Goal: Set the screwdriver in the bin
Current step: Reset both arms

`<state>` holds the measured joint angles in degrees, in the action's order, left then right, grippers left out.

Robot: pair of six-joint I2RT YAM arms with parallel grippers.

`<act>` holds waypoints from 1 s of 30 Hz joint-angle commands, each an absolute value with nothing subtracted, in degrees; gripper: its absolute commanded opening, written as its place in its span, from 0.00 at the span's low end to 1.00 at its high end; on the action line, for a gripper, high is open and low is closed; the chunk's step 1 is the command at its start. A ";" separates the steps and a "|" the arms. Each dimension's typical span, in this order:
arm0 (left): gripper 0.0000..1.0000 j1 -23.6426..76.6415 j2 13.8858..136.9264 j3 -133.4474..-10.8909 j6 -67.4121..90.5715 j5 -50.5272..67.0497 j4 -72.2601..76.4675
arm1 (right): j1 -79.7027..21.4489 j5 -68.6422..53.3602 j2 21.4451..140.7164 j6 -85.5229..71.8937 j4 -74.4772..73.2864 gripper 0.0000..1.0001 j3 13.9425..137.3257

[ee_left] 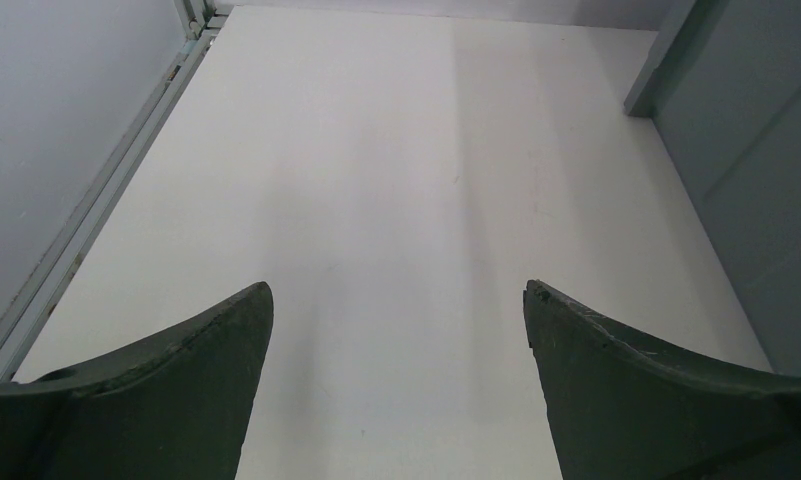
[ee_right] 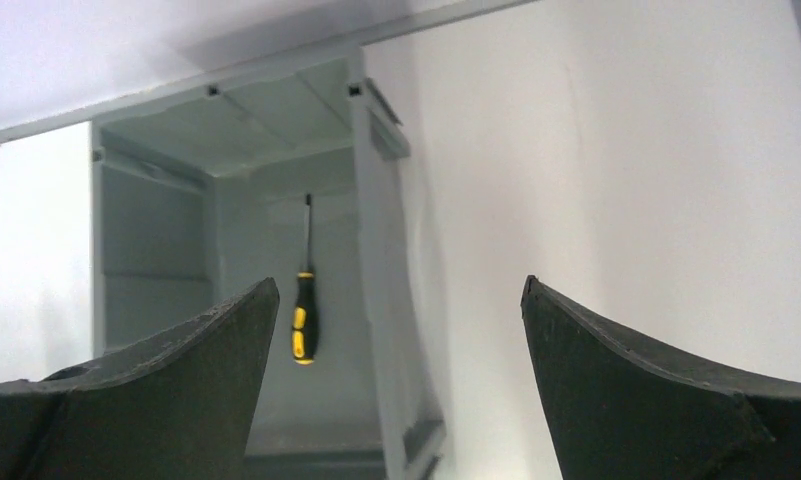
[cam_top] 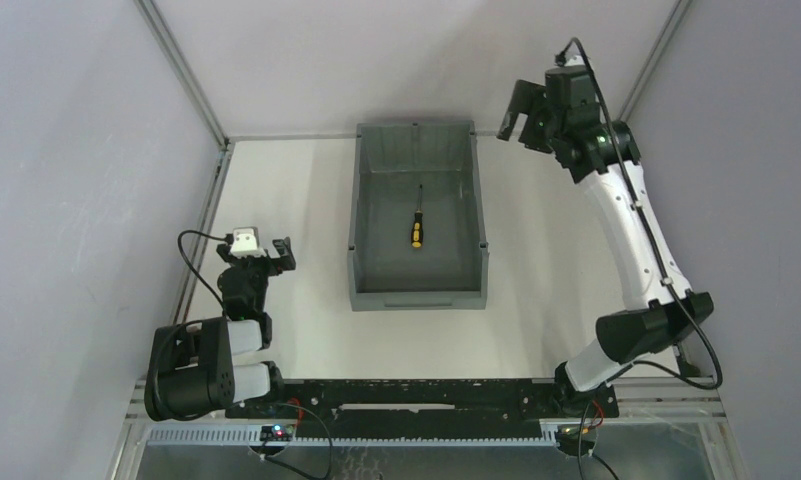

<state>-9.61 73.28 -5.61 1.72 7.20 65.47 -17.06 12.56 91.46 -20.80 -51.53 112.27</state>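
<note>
Inside bin [cam_top: 368, 225]: screwdriver [cam_top: 415, 227].

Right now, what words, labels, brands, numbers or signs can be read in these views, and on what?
None can be read.
The screwdriver and the bin show no lettering.
Any marking on the white box at the left wrist is too small to tell.

The top camera looks down from high behind me and sees the whole table [cam_top: 296, 200]. My left wrist camera sits low, close over the table. My right one is up high, looking at the bin [ee_right: 151, 235]; the top one sees it too.
</note>
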 commanded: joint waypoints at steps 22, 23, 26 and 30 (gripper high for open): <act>1.00 -9.46 72.60 -7.86 2.37 6.86 67.81 | -3.87 11.89 62.53 -16.78 -36.57 1.00 66.65; 1.00 -9.50 72.55 -7.83 2.42 6.86 67.78 | -3.82 11.73 61.70 -16.80 -35.97 1.00 65.31; 1.00 -9.37 72.53 -7.84 2.42 6.86 67.82 | -3.87 11.58 59.60 -16.95 -34.63 1.00 61.77; 1.00 -9.40 72.59 -7.83 2.42 6.86 67.82 | -3.87 11.60 57.71 -17.09 -33.75 1.00 58.42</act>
